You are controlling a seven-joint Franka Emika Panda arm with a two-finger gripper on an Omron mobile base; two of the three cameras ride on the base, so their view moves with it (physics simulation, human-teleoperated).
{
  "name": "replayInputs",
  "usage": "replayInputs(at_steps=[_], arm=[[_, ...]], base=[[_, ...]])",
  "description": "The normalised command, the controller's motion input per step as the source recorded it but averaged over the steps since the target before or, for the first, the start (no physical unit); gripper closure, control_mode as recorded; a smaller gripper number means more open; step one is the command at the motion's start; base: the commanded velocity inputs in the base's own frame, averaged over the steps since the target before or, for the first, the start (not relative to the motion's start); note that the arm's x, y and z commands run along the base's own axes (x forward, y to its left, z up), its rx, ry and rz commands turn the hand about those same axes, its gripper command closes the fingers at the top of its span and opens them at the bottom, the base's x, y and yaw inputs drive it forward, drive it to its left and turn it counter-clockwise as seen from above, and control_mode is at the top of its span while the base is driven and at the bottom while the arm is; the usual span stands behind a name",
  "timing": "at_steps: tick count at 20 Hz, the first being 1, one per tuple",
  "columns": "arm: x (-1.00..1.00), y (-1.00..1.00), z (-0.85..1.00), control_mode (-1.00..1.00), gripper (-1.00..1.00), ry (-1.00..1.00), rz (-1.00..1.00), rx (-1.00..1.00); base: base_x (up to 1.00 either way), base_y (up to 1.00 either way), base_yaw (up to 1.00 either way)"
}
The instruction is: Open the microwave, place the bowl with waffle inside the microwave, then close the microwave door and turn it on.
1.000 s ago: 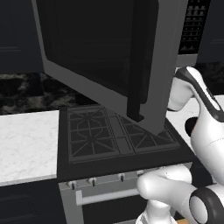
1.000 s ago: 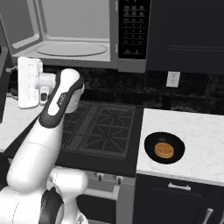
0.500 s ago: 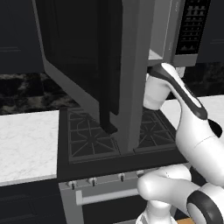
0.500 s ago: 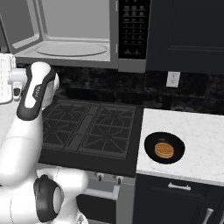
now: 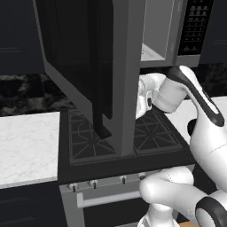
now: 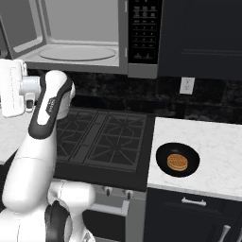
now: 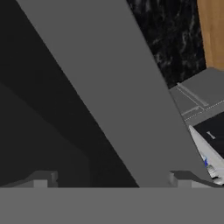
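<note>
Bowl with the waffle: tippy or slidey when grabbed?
The bowl looks low and wide, so probably stable, not tippy. The waffle lies loose and flat inside; a tilt could slide it. The marble counter looks smooth, so a nudge may skid the bowl.

- The wide grey-framed microwave door with its dark glass window [image 5: 88,66] stands swung open in the left base view; its top runs off the upper edge of the frame, and it hides most of the microwave cavity behind it
- The same door is cut by the left edge in the right base view, a mere sliver at upper left [image 6: 5,38]
- The white two-finger gripper [image 5: 141,95] sits behind the door's edge at centre, fingertips hidden
- The grey steel microwave [image 6: 94,42] loses its top past the upper edge
- Keypad buttons [image 6: 142,28] too small to read
- In the hand view the grey door frame [image 7: 113,96] blocks most of the frame at close range
</note>
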Motion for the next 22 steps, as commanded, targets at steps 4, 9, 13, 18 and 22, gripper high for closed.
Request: replayInputs(at_steps=[4,9,13,18,22], arm=[[-0.21,-1.00,0.00,-1.00,-1.00,-0.32,-0.04,-0.02],[-0.22,-1.00,0.00,-1.00,-1.00,-0.38,-0.02,-0.08],[-0.23,-1.00,-0.19,-1.00,-1.00,-0.39,-0.05,-0.11],[-0.20,-1.00,-0.38,-1.00,-1.00,-0.36,-0.07,-0.08],[-0.13,-1.00,-0.53,-1.00,-1.00,-0.29,-0.08,-0.07]], base=[[0.00,0.00,0.00],[0.00,0.00,0.00],[0.00,0.00,0.00],[0.00,0.00,0.00],[0.00,0.00,0.00]])
